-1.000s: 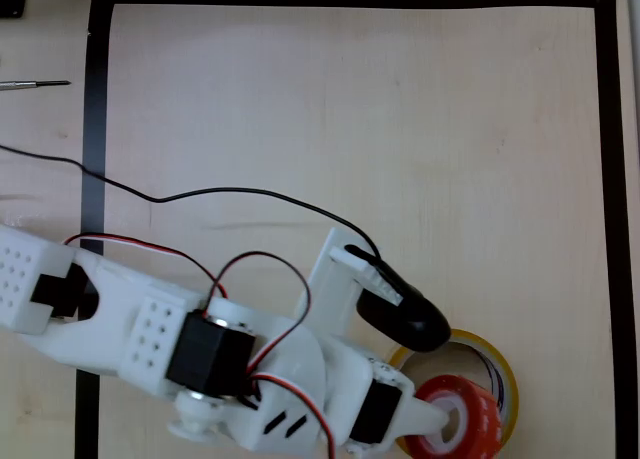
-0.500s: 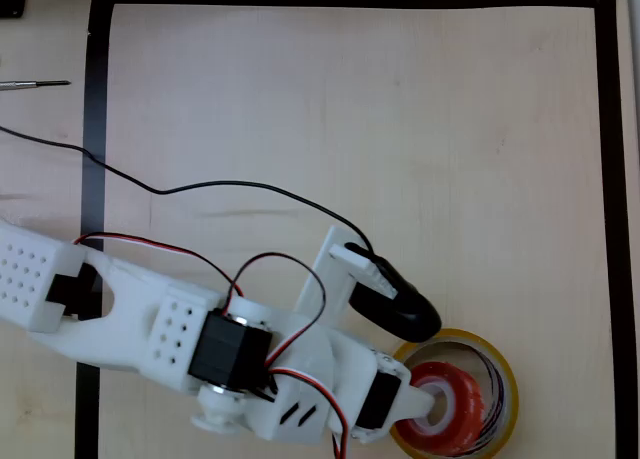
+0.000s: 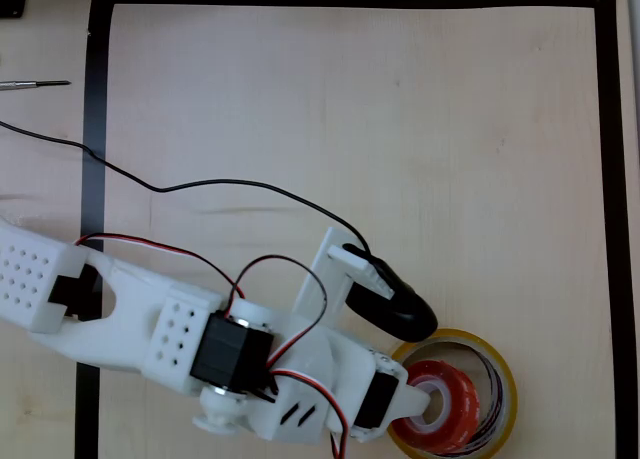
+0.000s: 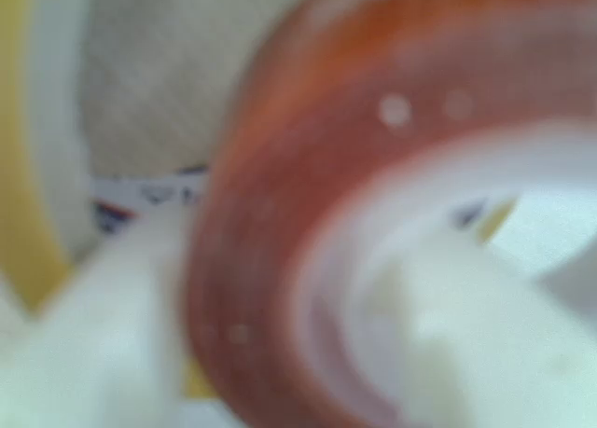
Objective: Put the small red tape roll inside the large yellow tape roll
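Observation:
The small red tape roll (image 3: 468, 401) sits within the hole of the large yellow tape roll (image 3: 507, 377) at the bottom right of the overhead view. My white gripper (image 3: 422, 411) is shut on the red roll: one finger reaches into its white core and the other lies against its outer left side. In the blurred wrist view the red roll (image 4: 270, 223) is very close. A white finger (image 4: 448, 353) is inside its core and another finger (image 4: 112, 344) is outside. The yellow roll's wall (image 4: 19, 167) and printed inner core stand behind.
A black tape border (image 3: 95, 129) frames the wooden table. A black cable (image 3: 200, 187) runs from the left to the black wrist camera (image 3: 395, 311). A thin tool (image 3: 35, 83) lies outside the border at top left. The yellow roll lies near the picture's bottom edge.
The arm shifted slightly left and down, bringing the red roll from over the yellow roll's lower right rim to inside its hole. The yellow roll has stayed in place.

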Robot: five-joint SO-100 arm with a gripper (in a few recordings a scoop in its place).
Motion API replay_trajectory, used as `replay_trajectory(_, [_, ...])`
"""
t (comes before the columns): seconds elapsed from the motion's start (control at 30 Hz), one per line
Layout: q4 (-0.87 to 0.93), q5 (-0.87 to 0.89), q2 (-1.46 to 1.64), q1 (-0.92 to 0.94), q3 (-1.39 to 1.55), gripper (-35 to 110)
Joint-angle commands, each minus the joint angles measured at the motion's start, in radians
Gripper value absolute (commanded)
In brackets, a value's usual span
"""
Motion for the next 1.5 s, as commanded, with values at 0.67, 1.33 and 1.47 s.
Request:
replay_trajectory(0.67, [0.037,-0.003,0.16,0.003,-0.04,12])
replay_trajectory(1.33, [0.4,0.0,0.571,-0.201,-0.04,0])
replay_trajectory(1.47, [0.454,0.002,0.638,-0.224,-0.038,0])
